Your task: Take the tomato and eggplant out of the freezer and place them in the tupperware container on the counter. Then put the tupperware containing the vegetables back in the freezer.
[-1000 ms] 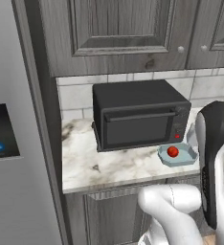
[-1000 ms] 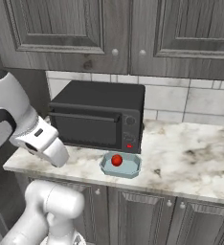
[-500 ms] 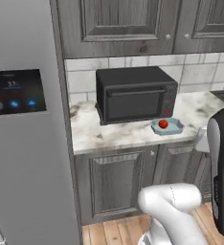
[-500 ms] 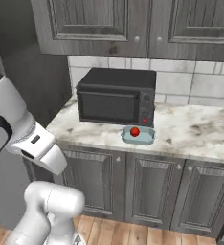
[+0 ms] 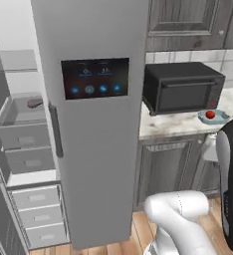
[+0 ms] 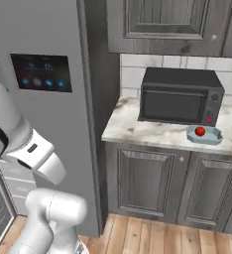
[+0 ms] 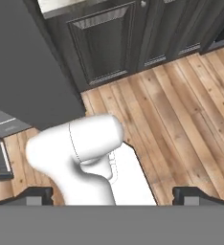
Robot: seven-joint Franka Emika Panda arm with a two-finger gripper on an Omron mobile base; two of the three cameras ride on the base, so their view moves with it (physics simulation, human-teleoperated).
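My gripper [image 7: 112, 195] hangs low with its fingertips wide apart and empty, looking down at the wood floor [image 7: 181, 110], while the eggplant [image 5: 35, 103] lies up and off to my left on a shelf of the open freezer [image 5: 96, 124]. The tomato [image 5: 210, 114] sits in the container [image 5: 212, 117] on the counter [image 5: 178, 125] beside the microwave [image 5: 180, 85]. Since half a second ago my base has backed away leftward, bringing the freezer's open inside into view

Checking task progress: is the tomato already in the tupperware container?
In. The tomato sits inside the tupperware container on the counter, in front of the microwave.
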